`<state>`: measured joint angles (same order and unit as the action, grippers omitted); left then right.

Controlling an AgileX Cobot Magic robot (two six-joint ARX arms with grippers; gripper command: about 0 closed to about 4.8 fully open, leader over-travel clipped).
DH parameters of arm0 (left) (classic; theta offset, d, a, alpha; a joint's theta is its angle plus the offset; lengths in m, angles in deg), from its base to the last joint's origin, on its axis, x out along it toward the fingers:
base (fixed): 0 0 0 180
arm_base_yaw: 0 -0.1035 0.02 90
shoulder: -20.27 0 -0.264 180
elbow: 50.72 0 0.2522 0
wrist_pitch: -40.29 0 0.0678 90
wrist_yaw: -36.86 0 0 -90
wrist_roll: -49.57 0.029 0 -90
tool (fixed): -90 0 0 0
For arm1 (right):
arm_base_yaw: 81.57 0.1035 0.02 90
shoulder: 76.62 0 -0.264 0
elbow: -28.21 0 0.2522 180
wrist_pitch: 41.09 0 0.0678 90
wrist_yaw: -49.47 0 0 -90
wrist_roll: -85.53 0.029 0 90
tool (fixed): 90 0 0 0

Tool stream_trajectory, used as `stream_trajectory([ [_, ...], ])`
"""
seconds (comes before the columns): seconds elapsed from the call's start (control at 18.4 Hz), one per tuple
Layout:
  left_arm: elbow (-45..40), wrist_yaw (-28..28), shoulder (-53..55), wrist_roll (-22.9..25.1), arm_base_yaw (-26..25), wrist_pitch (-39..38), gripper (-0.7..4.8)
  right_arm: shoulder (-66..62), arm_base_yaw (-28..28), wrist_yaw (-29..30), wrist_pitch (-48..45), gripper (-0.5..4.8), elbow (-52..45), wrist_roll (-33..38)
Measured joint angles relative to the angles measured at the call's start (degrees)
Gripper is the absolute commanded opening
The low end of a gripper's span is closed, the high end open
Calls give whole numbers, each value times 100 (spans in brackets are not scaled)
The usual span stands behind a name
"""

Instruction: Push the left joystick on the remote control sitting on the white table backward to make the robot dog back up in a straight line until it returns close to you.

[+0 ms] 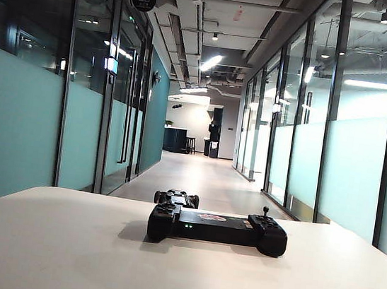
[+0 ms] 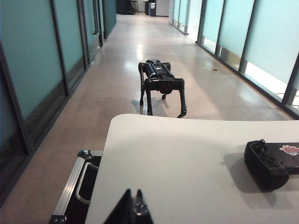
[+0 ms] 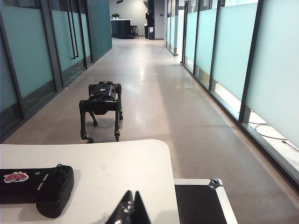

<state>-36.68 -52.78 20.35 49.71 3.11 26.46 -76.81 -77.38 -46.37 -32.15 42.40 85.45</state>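
The black remote control (image 1: 218,227) lies across the middle of the white table (image 1: 58,248), with green lights on its front. The left joystick (image 2: 262,141) is a small nub on the left bulky end. Its twin stick (image 1: 265,212) stands on the other end. The robot dog (image 1: 176,198) stands on the corridor floor just beyond the table's far edge. In the left wrist view my left gripper (image 2: 133,190) is shut and empty, well above the table, well apart from the remote (image 2: 268,163). My right gripper (image 3: 133,191) is also shut and empty, beside the remote's other end (image 3: 51,186). Neither gripper shows in the exterior view.
A black case with aluminium edges (image 2: 70,196) sits beside the table on the left, and another (image 3: 205,200) on the right. Frosted glass walls (image 1: 18,121) line both sides of the long corridor floor (image 3: 187,116) behind the dog.
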Motion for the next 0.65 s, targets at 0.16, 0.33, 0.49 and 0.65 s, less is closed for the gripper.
stream_trajectory([
  [0.16,0,-42,0,7,0,0,-5,0,0,0,2,-1,0,0],
  [0.33,0,-42,0,9,0,0,-5,0,0,0,2,-1,0,0],
  [0.49,0,-39,0,9,0,0,-5,0,0,0,2,-1,0,0],
  [0.65,0,-39,0,9,0,0,-5,0,0,0,2,-1,0,0],
])
